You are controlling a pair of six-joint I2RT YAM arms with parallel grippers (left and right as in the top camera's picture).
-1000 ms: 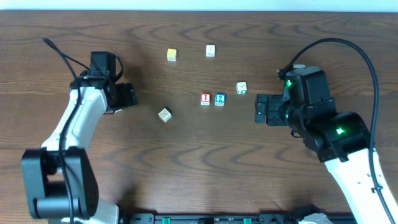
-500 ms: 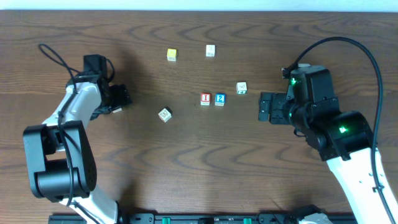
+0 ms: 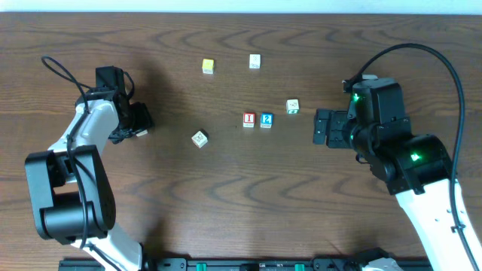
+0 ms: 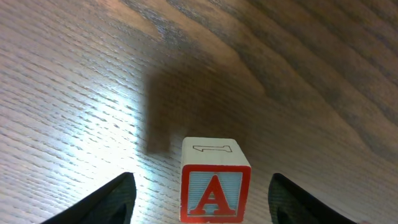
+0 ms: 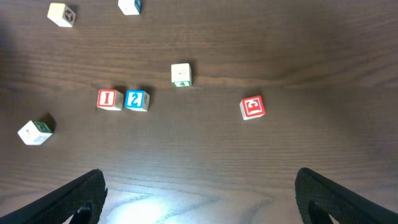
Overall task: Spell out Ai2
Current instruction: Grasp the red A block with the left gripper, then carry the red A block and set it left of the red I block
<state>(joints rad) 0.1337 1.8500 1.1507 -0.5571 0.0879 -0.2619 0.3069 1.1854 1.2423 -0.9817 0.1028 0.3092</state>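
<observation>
The A cube (image 4: 214, 190), pale wood with a red-framed "A" face, stands on the table between the fingers of my left gripper (image 4: 205, 202). The jaws are wide open with a gap on both sides of the cube. In the overhead view my left gripper (image 3: 138, 120) is at the far left and hides the A cube. The red I cube (image 3: 248, 120) and blue 2 cube (image 3: 266, 120) sit side by side mid-table, also in the right wrist view as the I cube (image 5: 109, 99) and 2 cube (image 5: 136, 100). My right gripper (image 3: 318, 128) is open and empty, to their right.
A green-marked cube (image 3: 293, 107) lies right of the 2 cube. A red-marked cube with another symbol (image 5: 252, 107) lies near my right gripper. A yellow cube (image 3: 208, 66) and a white cube (image 3: 255, 61) sit at the back. Another cube (image 3: 199, 138) lies front left of the I cube.
My left gripper has moved down, toward the table. My right gripper has shifted slightly right. The cubes mid-table have not moved.
</observation>
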